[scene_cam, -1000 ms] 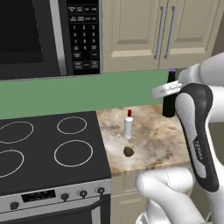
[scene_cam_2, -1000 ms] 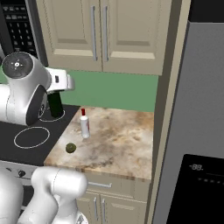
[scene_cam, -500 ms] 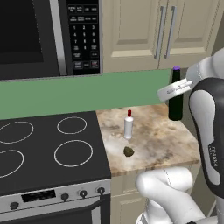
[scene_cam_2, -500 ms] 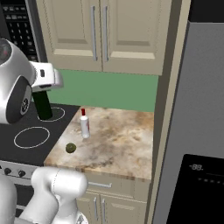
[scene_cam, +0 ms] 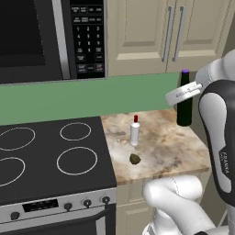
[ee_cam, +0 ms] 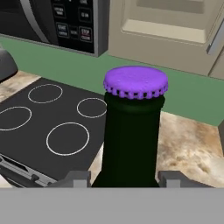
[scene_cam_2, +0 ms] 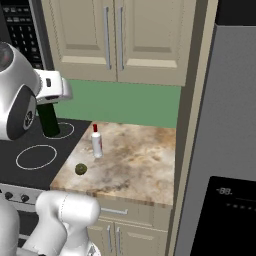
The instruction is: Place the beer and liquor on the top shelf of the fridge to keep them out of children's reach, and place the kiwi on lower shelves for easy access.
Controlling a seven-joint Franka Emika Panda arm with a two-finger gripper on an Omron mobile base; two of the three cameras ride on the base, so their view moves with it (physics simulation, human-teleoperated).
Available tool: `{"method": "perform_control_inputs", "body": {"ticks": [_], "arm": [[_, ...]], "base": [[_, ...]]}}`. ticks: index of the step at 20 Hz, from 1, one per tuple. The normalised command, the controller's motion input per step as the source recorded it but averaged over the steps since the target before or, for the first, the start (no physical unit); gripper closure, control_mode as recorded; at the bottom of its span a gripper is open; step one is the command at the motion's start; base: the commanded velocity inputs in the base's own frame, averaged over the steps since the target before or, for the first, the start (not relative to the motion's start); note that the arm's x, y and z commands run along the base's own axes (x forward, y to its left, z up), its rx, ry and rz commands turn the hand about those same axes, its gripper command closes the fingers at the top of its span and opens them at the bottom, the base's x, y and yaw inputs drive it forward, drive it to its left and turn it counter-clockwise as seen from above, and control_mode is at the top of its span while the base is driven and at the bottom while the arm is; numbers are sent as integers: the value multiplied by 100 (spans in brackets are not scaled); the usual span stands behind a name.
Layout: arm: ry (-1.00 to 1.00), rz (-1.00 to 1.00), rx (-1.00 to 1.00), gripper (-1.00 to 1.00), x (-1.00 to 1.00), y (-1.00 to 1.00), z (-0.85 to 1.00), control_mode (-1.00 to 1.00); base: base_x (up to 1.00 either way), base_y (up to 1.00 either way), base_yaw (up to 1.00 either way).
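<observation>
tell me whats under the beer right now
The beer hangs in the shut tool, with the speckled counter below it. Whether its base touches the counter cannot be told.

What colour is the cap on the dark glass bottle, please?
Purple cap, clearest in the hand view.

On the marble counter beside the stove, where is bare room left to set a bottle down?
The counter is bare across its half toward the fridge, from the green backsplash to the front edge. It is tighter by the stove: the liquor stands there and the kiwi lies nearer the front. The beer is gripped in the fingers.
</observation>
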Motion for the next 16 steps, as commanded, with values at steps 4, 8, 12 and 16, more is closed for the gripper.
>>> {"method": "perform_control_inputs", "body": {"ticks": [4,8,12,16], "arm": [[0,0,-1,100,-4,0,0,100],[0,0,0,100,0,0,0,100],[0,0,0,100,0,0,0,100],[0,0,0,100,0,0,0,100]], "base": [[-7,0,0],[-59,0,-6],[-62,0,-27],[-57,0,-50]]}}
